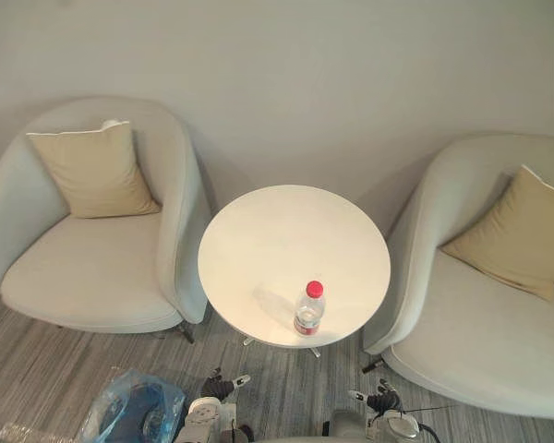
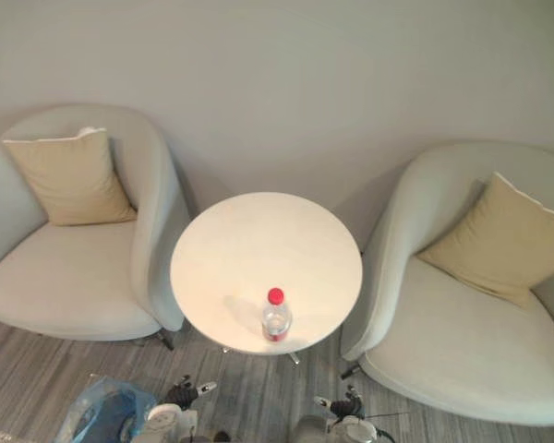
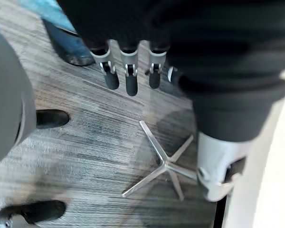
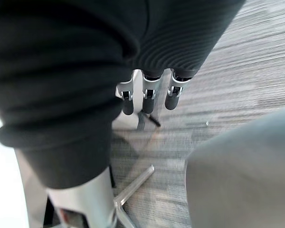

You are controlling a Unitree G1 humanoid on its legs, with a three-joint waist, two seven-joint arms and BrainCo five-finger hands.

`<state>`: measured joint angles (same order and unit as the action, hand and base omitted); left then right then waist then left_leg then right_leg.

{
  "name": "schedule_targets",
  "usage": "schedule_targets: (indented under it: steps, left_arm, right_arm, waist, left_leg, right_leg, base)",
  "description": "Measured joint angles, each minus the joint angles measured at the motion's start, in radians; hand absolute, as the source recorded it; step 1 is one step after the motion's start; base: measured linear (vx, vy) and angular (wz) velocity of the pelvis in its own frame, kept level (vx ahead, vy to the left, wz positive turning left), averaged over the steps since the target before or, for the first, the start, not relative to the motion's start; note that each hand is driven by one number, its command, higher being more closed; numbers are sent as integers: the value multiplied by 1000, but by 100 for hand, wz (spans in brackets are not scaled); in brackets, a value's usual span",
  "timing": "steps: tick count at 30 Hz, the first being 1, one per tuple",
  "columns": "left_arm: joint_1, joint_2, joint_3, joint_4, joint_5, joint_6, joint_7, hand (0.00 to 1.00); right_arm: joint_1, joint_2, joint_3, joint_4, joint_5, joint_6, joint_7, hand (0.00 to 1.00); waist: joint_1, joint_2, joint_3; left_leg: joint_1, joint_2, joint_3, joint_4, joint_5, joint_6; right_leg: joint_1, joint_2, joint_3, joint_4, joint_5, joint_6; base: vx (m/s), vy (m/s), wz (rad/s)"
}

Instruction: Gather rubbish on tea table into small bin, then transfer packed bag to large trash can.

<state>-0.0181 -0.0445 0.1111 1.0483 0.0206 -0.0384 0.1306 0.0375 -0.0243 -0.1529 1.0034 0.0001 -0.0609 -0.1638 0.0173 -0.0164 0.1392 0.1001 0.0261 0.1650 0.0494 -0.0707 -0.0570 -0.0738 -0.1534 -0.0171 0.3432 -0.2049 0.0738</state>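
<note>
The fingers (image 3: 131, 81) of the left hand (image 1: 210, 404) hang loose and nearly straight, grasping nothing, with their dark tips pointing down at the striped grey floor (image 3: 85, 142). Just past them lies the metal star-shaped foot (image 3: 166, 165) of the desk. The right hand (image 1: 380, 411) is much the same: its fingers (image 4: 148, 100) are relaxed and empty, low over the floor beside the grey side of the right armchair (image 4: 242, 180). From the head views both hands sit at the near edge of the scene, below the desk and apart from it. To the left of the left hand, on the floor, is a crumpled blue bag (image 1: 129, 411) — probably the liner of the small bin, though the bin itself is hard to make out. The round white desk (image 1: 258, 240) stands between the two armchairs. On it, close to its near edge, a clear plastic bottle (image 1: 309, 309) with a red cap and a red label stands upright — well apart from both hands. The left armchair (image 1: 92, 268) is pale and rounded, and a beige cushion (image 1: 94, 171) leans against its back. The right armchair holds a matching cushion (image 1: 522, 235) propped at a slant. Behind them is a plain light wall (image 1: 305, 74).
</note>
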Motion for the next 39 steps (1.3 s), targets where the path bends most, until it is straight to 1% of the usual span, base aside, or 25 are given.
schedule_targets:
  steps: [2, 3, 5, 6, 9, 12, 15, 17, 20, 23, 25, 26, 29, 34, 39]
  left_arm:
    - [2, -9, 17, 7, 0, 5, -3, 0]
    - [5, -9, 22, 7, 0, 5, -1, 0]
    - [10, -8, 28, 2, -1, -1, -7, 0]
    - [9, -6, 27, -2, 0, 0, -7, 0]
    - [13, 2, 18, -10, 18, 1, -2, 0]
    - [16, 18, -16, -10, 20, 2, -2, 0]
    - [25, 32, -51, -17, 34, 1, -2, 0]
    - [30, 52, -72, -17, 38, 1, -2, 0]
    - [33, 69, -104, -17, 39, 0, -3, 0]
    - [33, 75, -136, -16, 59, -1, -7, 0]
    - [36, 84, -162, -16, 66, -3, -10, 0]
    - [37, 91, -180, -15, 69, -3, -13, 0]
    - [39, 97, -199, -15, 76, -5, -25, 0]
    - [44, 123, -229, -4, 79, -8, -27, 0]
    - [48, 136, -229, 5, 82, -19, -26, 0]
  right_arm:
    - [4, -25, 11, -1, 1, 0, -1, 0]
    - [15, -27, 14, -1, 1, 0, 1, 0]
    - [27, -27, 23, -9, 34, 5, 33, 0]
    - [27, -28, 36, -29, 41, 7, 36, 0]
    - [44, -44, 115, -158, -9, -7, 23, 0]
    - [77, -62, 140, -293, -75, -32, 18, 0]
    - [118, -86, 164, -411, -115, -47, 18, 0]
    - [152, -100, 184, -497, -120, -55, 29, 0]
    - [186, -110, 189, -578, -120, -69, 47, 0]
    - [200, -143, 199, -621, -128, -89, 66, 0]
    - [205, -170, 210, -640, -159, -94, 72, 0]
    - [201, -189, 217, -641, -166, -106, 79, 0]
    - [192, -227, 224, -641, -199, -120, 84, 0]
    - [160, -286, 275, -641, -199, -128, 86, 0]
    - [115, -310, 336, -641, -199, -131, 103, 0]
  waist:
    - [-4, 8, -7]
    - [-5, 6, -13]
    - [-5, 3, -19]
    - [-5, 3, -20]
    - [-4, -5, -21]
    - [-5, -8, -23]
    - [-6, -10, -25]
    - [-11, -10, -26]
    - [-13, -10, -25]
    - [-15, -7, -26]
    - [-18, -5, -30]
    - [-18, -2, -34]
    - [-18, 8, -37]
    - [-18, 23, -36]
    - [-16, 25, -33]
  left_leg:
    - [10, 20, -18, -7, -1, -14]
    - [12, 27, -31, -9, -2, -16]
    - [12, 37, -59, -10, -1, -23]
    - [13, 40, -66, -13, 2, -27]
    - [6, 44, -66, -15, 3, -28]
    - [5, 37, -68, -15, 3, -27]
    - [3, 28, -77, -19, 8, -20]
    - [5, 20, -92, -36, 20, -17]
    - [4, 15, -97, -47, 30, -16]
    - [3, 12, -107, -47, 30, -16]
    - [-1, 11, -123, -48, 31, -16]
    - [-8, 11, -129, -48, 32, -16]
    - [-14, 11, -141, -48, 33, -16]
    - [-12, 11, -162, -47, 33, -16]
    - [-14, 9, -177, -48, 33, -16]
  right_leg:
    - [38, 22, -32, -35, 3, -3]
    - [52, 29, -45, -48, 5, -7]
    - [82, 34, -82, -73, 10, -13]
    - [89, 36, -88, -76, 10, -14]
    - [95, 41, -86, -104, 24, -15]
    - [105, 37, -86, -125, 36, -8]
    - [110, 30, -87, -138, 41, -4]
    - [109, 27, -88, -141, 44, -1]
    - [108, 26, -91, -150, 48, 2]
    - [109, 26, -95, -159, 50, 2]
    - [111, 26, -108, -166, 50, 2]
    - [110, 27, -114, -173, 53, 1]
    - [113, 28, -121, -175, 55, 1]
    - [141, 32, -136, -197, 62, -2]
    - [144, 32, -142, -209, 64, -2]
  base:
    - [121, -123, 27]
    - [111, -99, 43]
    - [101, -81, 43]
    - [52, -41, 27]
    - [8, -2, 2]
    - [-7, 10, 2]
    - [-24, 27, 7]
    - [-32, 16, 8]
    - [-16, 5, 6]
    - [-13, -4, 5]
    - [-6, -11, 18]
    - [20, -11, 18]
    - [34, -11, 11]
    - [26, -12, 9]
    - [-19, -4, 7]
